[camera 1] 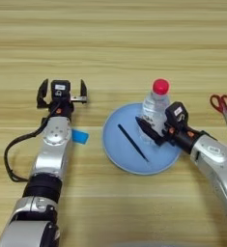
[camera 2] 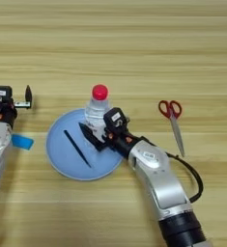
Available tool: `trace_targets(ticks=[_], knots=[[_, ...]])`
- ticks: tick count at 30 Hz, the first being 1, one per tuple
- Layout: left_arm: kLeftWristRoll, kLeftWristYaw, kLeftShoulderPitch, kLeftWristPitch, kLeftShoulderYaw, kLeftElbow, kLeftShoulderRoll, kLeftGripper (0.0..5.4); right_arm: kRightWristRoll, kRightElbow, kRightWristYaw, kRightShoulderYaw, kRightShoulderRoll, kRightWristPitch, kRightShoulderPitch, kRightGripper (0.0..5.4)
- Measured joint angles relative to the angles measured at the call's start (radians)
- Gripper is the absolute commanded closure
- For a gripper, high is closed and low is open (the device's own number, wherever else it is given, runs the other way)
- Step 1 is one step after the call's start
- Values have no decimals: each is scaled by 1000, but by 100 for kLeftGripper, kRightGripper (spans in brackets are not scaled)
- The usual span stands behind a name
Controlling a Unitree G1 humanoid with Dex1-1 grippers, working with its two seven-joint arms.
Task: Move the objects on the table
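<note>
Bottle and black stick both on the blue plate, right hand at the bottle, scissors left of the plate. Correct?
Not quite: the scissors lie right of the plate, as the right eye view shows. The bottle and stick are on the plate, and the right hand is at the bottle.

This looks like a robotics lab or test bench, though the view shows only the tabletop. A bare light wooden table [camera 1: 115, 38] carries a few staged props: a blue plate [camera 1: 116, 144], red-handled scissors [camera 2: 172, 118], and a blue tape marker [camera 1: 79, 137].
</note>
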State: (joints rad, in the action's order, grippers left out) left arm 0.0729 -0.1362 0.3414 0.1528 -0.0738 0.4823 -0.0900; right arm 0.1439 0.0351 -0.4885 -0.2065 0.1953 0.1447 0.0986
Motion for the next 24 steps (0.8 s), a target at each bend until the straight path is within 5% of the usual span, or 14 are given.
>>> trace_targets(ticks=[8, 24], knots=[[0, 0, 0, 0, 0, 0, 0, 0, 0, 0, 1, 0, 0, 0, 0, 3], [0, 0, 0, 0, 0, 0, 0, 0, 6, 60, 2, 15, 0, 0, -4, 3]])
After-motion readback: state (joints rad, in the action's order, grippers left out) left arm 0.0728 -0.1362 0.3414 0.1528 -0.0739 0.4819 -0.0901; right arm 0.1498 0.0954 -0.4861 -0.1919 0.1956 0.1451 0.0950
